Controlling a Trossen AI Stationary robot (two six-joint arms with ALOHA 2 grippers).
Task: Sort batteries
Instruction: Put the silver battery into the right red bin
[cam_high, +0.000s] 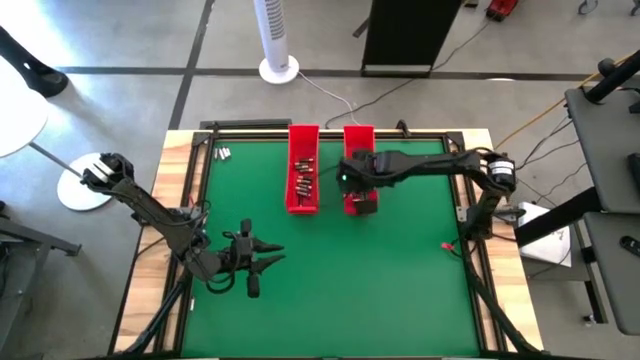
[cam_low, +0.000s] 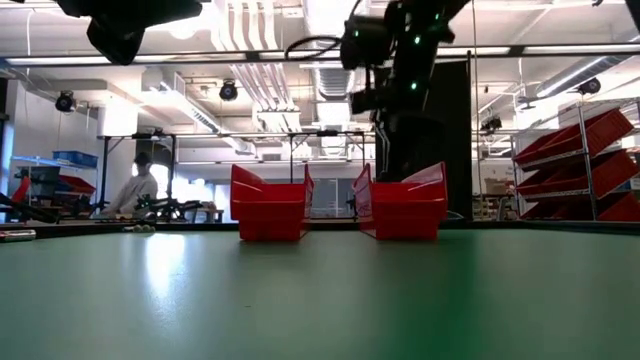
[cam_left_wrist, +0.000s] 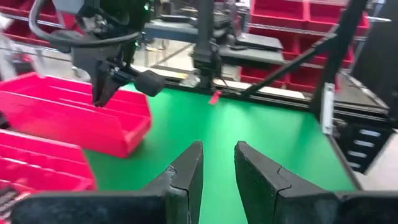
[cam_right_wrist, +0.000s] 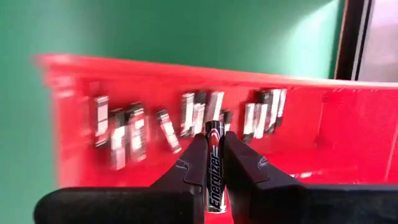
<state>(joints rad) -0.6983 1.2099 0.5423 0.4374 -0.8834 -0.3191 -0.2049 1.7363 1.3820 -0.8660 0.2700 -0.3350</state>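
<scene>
Only the right wrist view shows it: a battery (cam_right_wrist: 213, 163) is pinched in the right tool (cam_right_wrist: 213, 155), long axis along the fingers, tip toward 12 o'clock. Left tool (cam_left_wrist: 217, 163) is held slightly open, empty.

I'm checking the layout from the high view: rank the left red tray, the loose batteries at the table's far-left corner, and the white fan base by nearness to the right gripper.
1. Left red plastic tray, beside the right gripper.
2. Loose silvery batteries, far-left corner.
3. Round white fan base, floor beyond the table.
</scene>
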